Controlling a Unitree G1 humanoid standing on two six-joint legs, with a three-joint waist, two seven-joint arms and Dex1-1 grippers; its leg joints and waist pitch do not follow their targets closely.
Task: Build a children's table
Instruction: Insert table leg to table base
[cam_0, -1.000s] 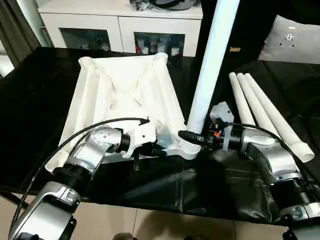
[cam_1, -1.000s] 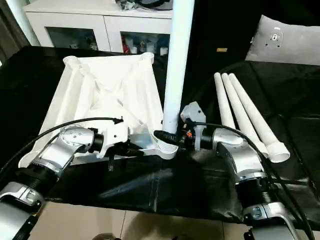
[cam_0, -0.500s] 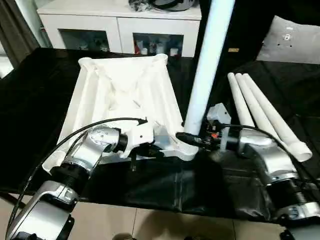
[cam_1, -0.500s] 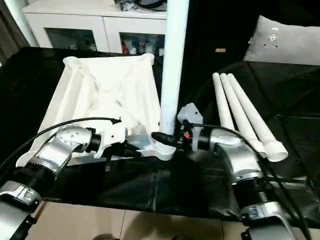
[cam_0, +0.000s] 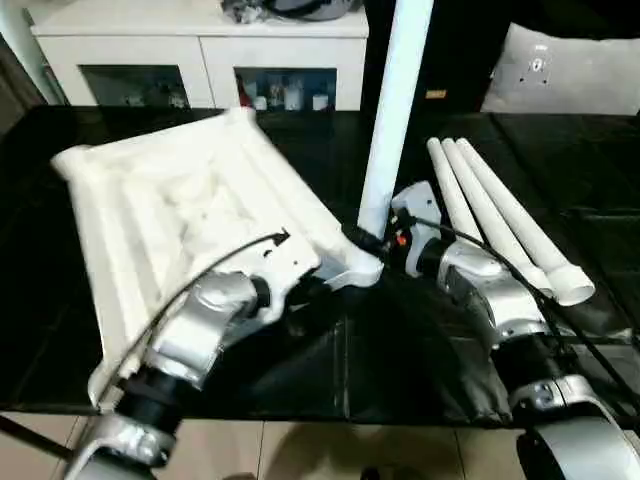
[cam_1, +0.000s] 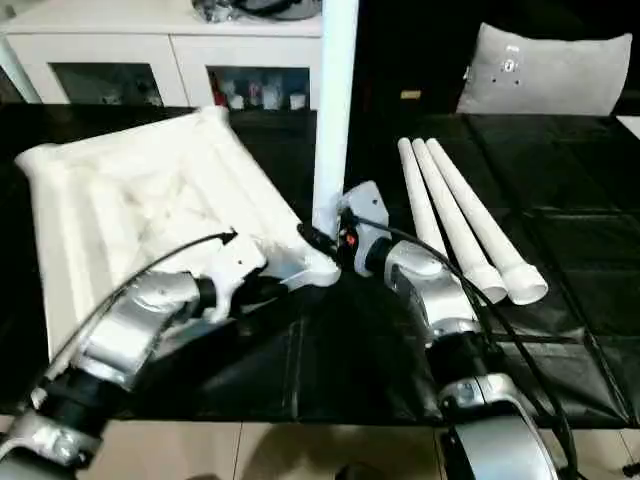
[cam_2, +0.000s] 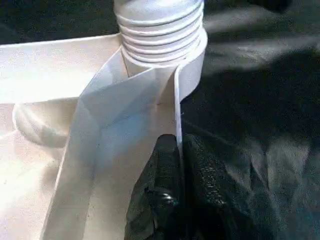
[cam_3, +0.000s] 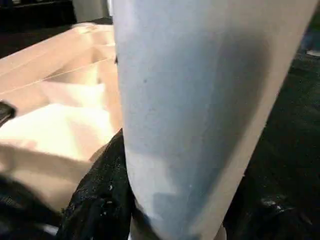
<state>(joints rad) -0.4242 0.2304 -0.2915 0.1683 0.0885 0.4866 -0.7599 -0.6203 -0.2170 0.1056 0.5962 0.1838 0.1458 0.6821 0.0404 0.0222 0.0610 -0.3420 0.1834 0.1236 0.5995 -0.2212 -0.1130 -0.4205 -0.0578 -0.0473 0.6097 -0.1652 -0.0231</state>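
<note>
Table top: upside down on the black desk, left of centre.
Leg: upright in the near-right corner socket.
Spare legs: right, side by side.
Left hand: pinched shut on the thin rim.
Right hand: half open, clasping the leg's base.
Handling: probably light, stiff, smooth plastic; hold low.

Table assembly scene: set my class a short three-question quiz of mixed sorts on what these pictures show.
1. True or false: a leg stands upright in a corner socket of the tabletop.
2. How many loose legs lie on the black surface?
3. What does the left tool pinch? A) a cable B) the tabletop's rim C) a loose leg

Key: 1 true; 2 three; 3 B.
</note>
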